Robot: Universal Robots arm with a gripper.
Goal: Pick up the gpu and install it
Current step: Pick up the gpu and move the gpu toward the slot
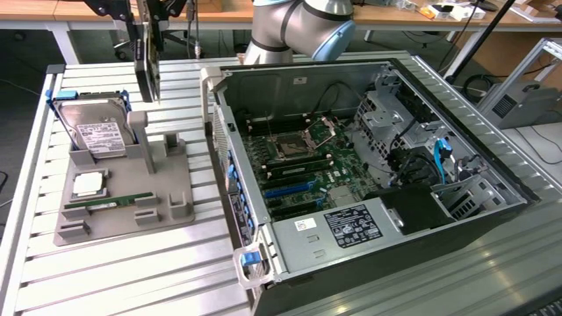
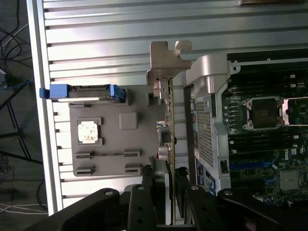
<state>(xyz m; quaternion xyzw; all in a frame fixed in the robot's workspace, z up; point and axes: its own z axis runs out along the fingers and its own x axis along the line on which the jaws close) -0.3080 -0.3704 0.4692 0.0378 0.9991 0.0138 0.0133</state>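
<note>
Item one: the gripper (image 1: pixel 147 12), clenched on the gpu (image 1: pixel 147 62). In the wrist view we note its dark fingers (image 2: pixel 147 195) standing on either side of the card's edge. Item two: the gpu, a thin dark card. It hangs upright in the air, lifted off the grey fixture (image 1: pixel 167 171) and not in the case (image 1: pixel 221 125). In the exterior view we place it above the fixture's far end, near the hard drive (image 1: pixel 95 131) and on the exterior view's left of the case. In the wrist view the gpu (image 2: pixel 169 120) shows edge-on with its silvery bracket (image 2: pixel 168 57) at the end away from the gripper (image 2: pixel 170 185). There it runs along the fixture's (image 2: pixel 110 159) border, just beside the case wall (image 2: pixel 209 125). Item three: the fixture, resting on the slatted table (image 1: pixel 131 270). It carries the hard drive, a square chip (image 1: pixel 89 184) and a green memory stick (image 1: pixel 110 201). Item four: the case, lying open with its motherboard (image 1: pixel 299 158) exposed. Item five: the arm (image 1: pixel 303 26), behind the case.
</note>
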